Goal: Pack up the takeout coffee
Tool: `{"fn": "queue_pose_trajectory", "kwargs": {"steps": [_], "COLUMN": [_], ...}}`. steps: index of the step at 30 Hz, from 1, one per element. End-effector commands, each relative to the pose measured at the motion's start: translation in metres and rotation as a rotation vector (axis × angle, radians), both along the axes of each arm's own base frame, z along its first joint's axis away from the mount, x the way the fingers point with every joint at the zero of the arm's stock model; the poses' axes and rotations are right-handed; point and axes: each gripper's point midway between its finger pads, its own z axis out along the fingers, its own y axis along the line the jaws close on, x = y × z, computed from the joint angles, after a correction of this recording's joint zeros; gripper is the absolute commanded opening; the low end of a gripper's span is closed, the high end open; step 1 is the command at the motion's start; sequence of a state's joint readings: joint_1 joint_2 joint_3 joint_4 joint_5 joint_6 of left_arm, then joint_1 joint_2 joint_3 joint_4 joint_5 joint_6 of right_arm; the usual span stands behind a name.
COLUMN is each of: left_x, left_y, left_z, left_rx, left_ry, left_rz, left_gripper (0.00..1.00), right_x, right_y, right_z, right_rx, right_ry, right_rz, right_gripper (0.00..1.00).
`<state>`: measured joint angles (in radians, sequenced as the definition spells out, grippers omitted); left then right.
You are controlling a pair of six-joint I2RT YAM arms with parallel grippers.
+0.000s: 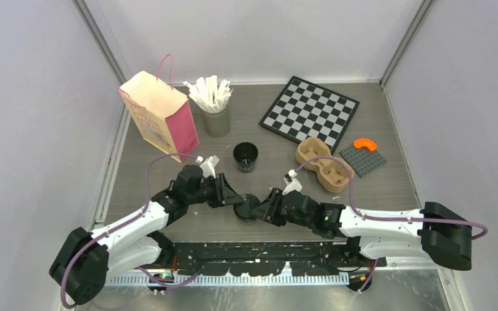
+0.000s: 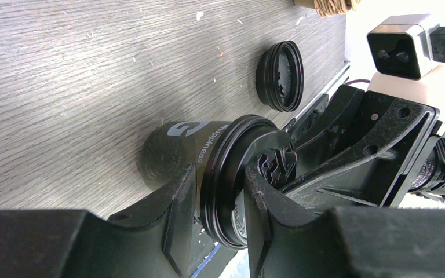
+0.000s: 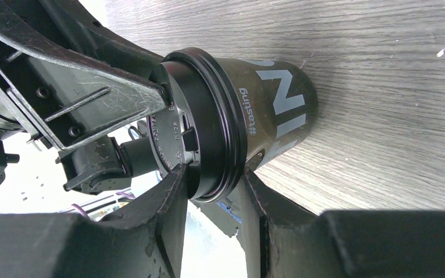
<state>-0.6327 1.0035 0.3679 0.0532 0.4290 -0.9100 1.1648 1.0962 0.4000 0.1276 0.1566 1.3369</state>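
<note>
A small black takeout coffee cup (image 1: 246, 210) with its black lid on stands near the table's front edge, between my two grippers. My left gripper (image 1: 238, 205) is shut on it from the left, one finger under the lid (image 2: 220, 168) rim against the cup (image 2: 174, 145), the other on the lid's top. My right gripper (image 1: 260, 211) is shut on it from the right, clamping the lid (image 3: 208, 116) and cup (image 3: 272, 110) the same way. A second black cup (image 1: 245, 157) stands open farther back. A loose black lid (image 2: 280, 75) lies on the table.
A brown pulp cup carrier (image 1: 324, 164) lies at the right. A pink and cream paper bag (image 1: 159, 116) stands at the back left beside a grey cup of white stirrers (image 1: 215, 107). A chessboard (image 1: 309, 111) and a grey studded plate (image 1: 362, 157) lie at the back right.
</note>
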Motion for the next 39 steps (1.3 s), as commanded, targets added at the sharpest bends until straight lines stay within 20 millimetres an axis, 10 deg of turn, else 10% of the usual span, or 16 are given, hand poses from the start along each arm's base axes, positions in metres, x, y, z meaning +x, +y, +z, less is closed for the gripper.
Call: {"fn": "queue_pose_trajectory", "kwargs": {"steps": [1,23,39], "left_x": [-0.019,-0.025,-0.010], "left_y": [0.031,0.029,0.010], "left_z": [-0.056,-0.032,-0.013], "left_rx": [0.201,0.167,0.113], "left_ry": [0.122,0.089,-0.036], "left_rz": [0.039,-0.001,-0.094], "left_gripper": [0.34,0.33,0.33], "right_x": [-0.010,0.021,0.044], "right_y": [-0.054,-0.045,-0.054], "right_z": [-0.076,-0.032,0.051], "right_rx": [-0.321,-0.411,-0.430], "right_ry": [0.048,-0.135,-0.285], "right_rz": [-0.014,0.192,0.146], "right_gripper": [0.20,0.32,0.41]}}
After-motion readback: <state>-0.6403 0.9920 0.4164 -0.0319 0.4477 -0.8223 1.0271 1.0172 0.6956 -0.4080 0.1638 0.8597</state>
